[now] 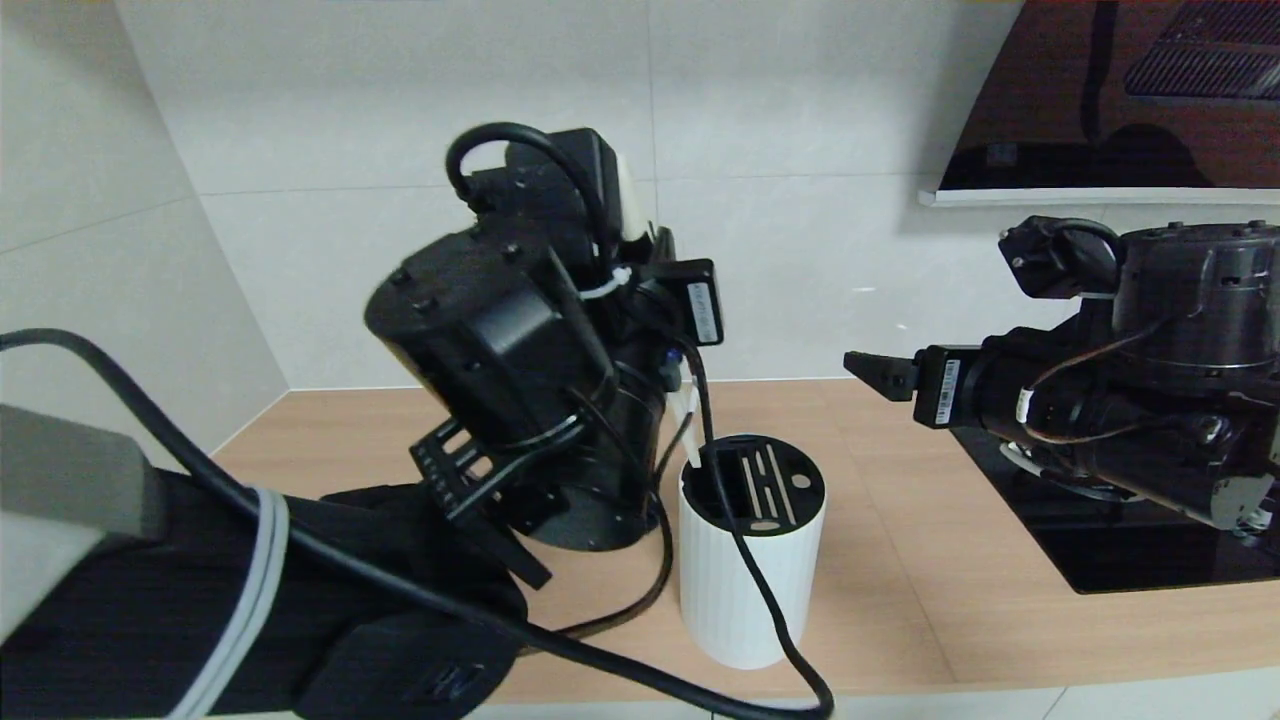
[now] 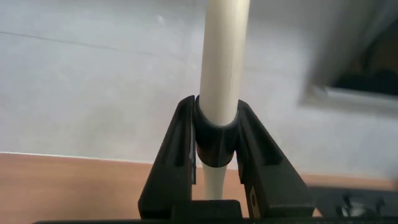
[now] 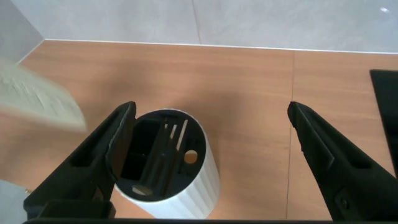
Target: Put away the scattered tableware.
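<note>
Left gripper (image 2: 216, 127) is clamped on a cream utensil handle (image 2: 222, 56), held at the rim of the white slotted holder (image 1: 750, 570) on the wooden counter (image 1: 900, 500). Right gripper (image 3: 210, 112) is spread wide over the holder, holding nothing. The handle looks light, stiff and smooth-round, so it's probably slippery; a firm mid-shaft pinch suits it.

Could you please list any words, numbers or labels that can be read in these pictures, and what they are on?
None can be read.
Label on the left arm's black module: too small to read.
Label on the right arm's black module: too small to read.
Printed strip in the right wrist view: blurred.
</note>
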Tool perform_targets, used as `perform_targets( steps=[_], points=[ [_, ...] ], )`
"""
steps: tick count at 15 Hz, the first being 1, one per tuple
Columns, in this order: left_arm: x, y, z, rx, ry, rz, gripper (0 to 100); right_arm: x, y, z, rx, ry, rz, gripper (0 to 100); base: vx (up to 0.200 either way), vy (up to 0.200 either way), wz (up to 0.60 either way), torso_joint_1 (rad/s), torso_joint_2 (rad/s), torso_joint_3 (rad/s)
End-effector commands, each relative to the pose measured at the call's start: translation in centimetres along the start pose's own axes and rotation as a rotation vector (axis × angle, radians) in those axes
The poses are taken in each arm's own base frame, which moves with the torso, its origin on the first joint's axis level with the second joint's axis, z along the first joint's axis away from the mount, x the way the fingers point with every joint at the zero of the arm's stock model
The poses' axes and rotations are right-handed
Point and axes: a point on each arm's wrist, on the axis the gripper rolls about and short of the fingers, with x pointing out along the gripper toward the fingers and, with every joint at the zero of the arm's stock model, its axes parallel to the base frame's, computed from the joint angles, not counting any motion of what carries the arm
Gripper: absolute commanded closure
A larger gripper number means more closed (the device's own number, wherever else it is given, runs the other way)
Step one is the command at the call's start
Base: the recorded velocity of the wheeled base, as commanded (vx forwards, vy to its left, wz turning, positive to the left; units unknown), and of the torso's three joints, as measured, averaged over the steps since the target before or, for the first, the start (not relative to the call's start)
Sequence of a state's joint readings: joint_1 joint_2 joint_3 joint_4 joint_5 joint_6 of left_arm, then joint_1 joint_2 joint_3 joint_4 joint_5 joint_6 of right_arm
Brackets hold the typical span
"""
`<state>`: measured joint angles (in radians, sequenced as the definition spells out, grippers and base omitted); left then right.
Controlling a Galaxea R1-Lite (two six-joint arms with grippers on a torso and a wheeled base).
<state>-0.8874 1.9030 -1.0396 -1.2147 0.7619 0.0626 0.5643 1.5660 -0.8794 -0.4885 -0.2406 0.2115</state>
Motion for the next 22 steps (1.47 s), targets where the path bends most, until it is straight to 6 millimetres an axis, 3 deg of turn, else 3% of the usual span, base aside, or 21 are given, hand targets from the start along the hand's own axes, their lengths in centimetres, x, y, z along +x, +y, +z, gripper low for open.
perform_targets(
  steps=[1,7,13,22],
  points=[
    [-0.6,-1.0,-1.5,0.021,0.032,-0.024,100,0.2,0.1,-0.2,-0.002,0.006,0.0,0,0.0,0.0,0.0,0.0,0.0,0.0],
    [-1.1,-1.8,-1.7,-0.005,0.021,-0.052,100,0.2,0.0,-0.2,-0.004,0.009,-0.002,0,0.0,0.0,0.0,0.0,0.0,0.0],
    [-0.7,-2.7,-5.6,0.024,0.052,-0.059,100,0.6,0.1,-0.6,-0.007,0.022,-0.003,0,0.0,0.0,0.0,0.0,0.0,0.0],
    [-0.7,-3.0,-7.7,0.052,0.082,-0.061,100,0.5,0.0,-0.8,-0.009,0.025,-0.004,0,0.0,0.0,0.0,0.0,0.0,0.0]
  ],
)
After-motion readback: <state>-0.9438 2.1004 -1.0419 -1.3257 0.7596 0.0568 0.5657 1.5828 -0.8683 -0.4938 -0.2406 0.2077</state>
